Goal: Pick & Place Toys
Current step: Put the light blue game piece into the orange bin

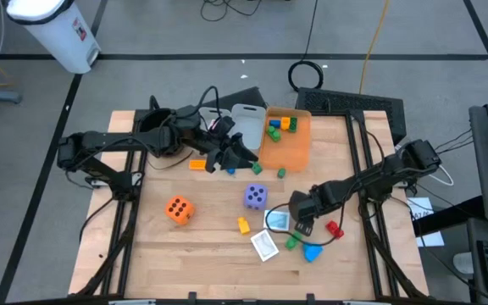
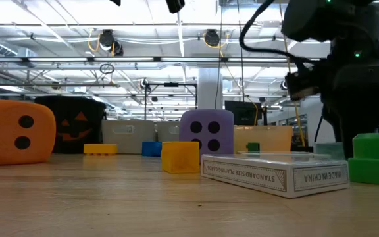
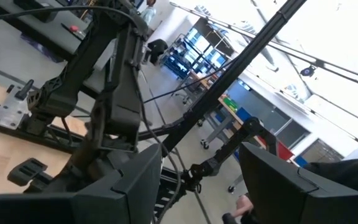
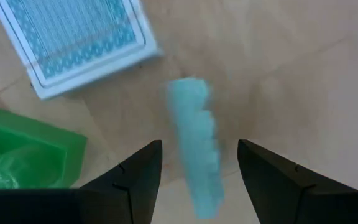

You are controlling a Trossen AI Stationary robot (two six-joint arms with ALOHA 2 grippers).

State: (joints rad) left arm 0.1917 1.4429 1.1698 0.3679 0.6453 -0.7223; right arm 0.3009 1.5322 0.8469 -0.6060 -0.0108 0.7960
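The high view looks straight down on the whole wooden table (image 1: 202,246), far enough to take in floor on three sides. The low view sits at tabletop level, looking across the boards into the room, very close to a white card box (image 2: 275,174) and the purple die (image 2: 206,131). That die (image 1: 256,196) and the orange die (image 1: 179,209) also show from above. The left wrist view tilts upward toward the ceiling. The right wrist view faces down, close over a teal toy (image 4: 73,43).
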